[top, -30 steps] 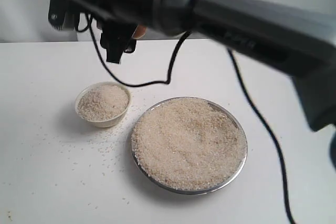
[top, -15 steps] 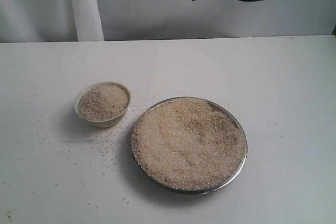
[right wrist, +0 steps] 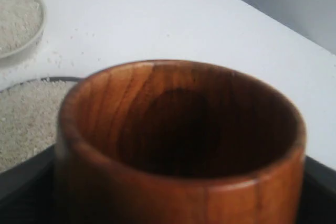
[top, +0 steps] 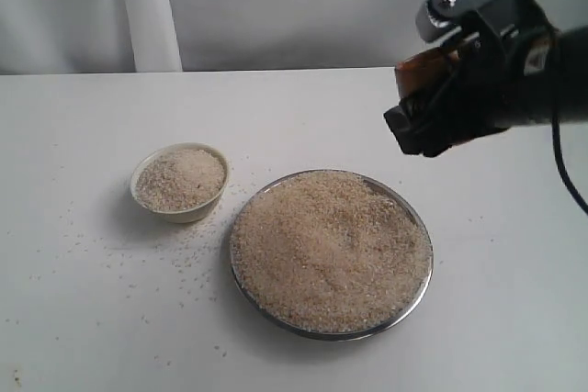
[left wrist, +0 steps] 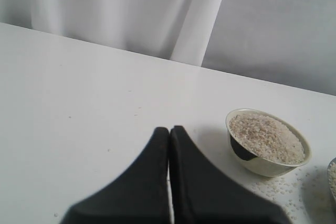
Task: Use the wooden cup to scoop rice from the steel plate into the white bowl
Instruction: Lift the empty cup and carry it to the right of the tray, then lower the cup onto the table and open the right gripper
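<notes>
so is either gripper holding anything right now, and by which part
The right gripper holds the wooden cup by its outer wall, a finger on each side. The left gripper is shut on nothing.

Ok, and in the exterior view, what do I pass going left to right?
white bowl → steel plate heaped with rice → right gripper holding the wooden cup, raised near the plate's right edge.

Blurred wooden cup (right wrist: 178, 145), base cropped; steel plate (left wrist: 332, 179) mostly cropped.
</notes>
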